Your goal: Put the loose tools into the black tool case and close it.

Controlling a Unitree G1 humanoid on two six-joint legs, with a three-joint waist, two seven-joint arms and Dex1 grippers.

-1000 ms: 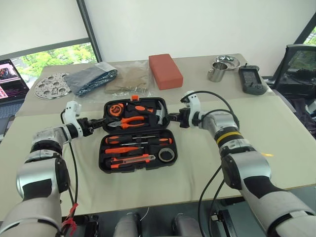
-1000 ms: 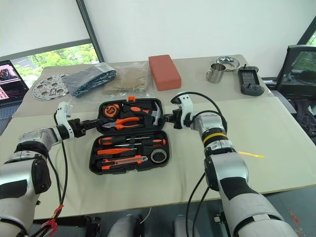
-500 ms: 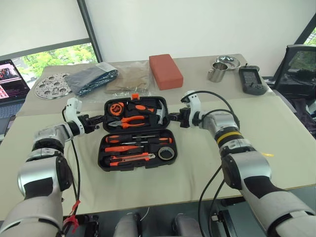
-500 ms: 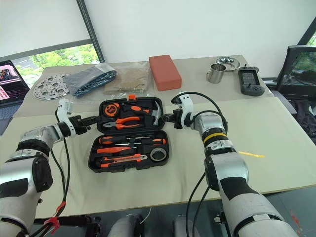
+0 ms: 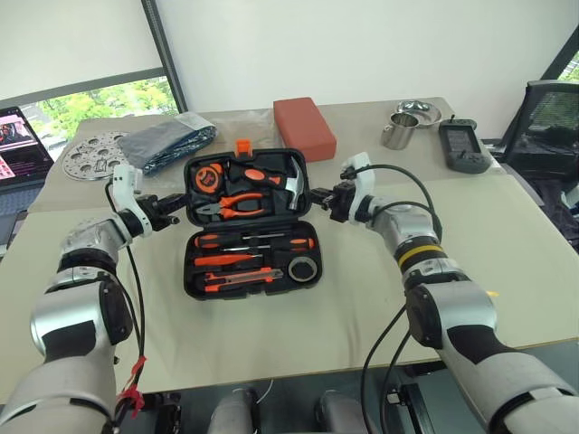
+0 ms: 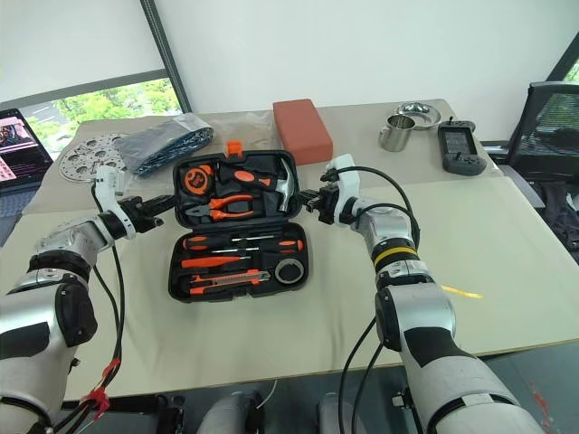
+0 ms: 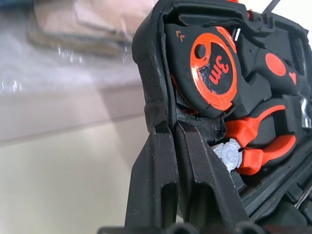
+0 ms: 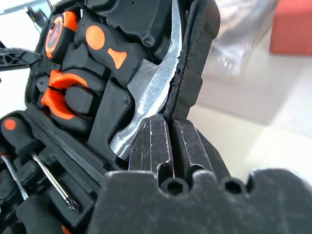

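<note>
The black tool case (image 5: 254,291) lies open on the table, and its far half (image 5: 296,159) is tilted up off the cloth. In the near half lie two orange-and-black screwdrivers (image 5: 223,241), a thin orange screwdriver (image 5: 217,260), the utility knife (image 5: 237,281) and the dark tape roll (image 5: 304,268). The raised half holds a tape measure (image 7: 214,68), pliers (image 5: 237,205) and a hammer (image 8: 146,92). My left gripper (image 5: 177,203) is shut on that half's left edge. My right gripper (image 5: 318,197) is shut on its right edge.
Behind the case are a red block (image 5: 304,128), a plastic bag (image 5: 167,142) and a perforated metal disc (image 5: 93,155). A metal cup (image 5: 396,133), a bowl (image 5: 416,113) and a black handheld device (image 5: 460,145) stand at the far right. A laptop (image 5: 18,140) is at the far left.
The left gripper has closed on the case's far half. Both grippers have risen, and that half has tilted up from lying flat.
</note>
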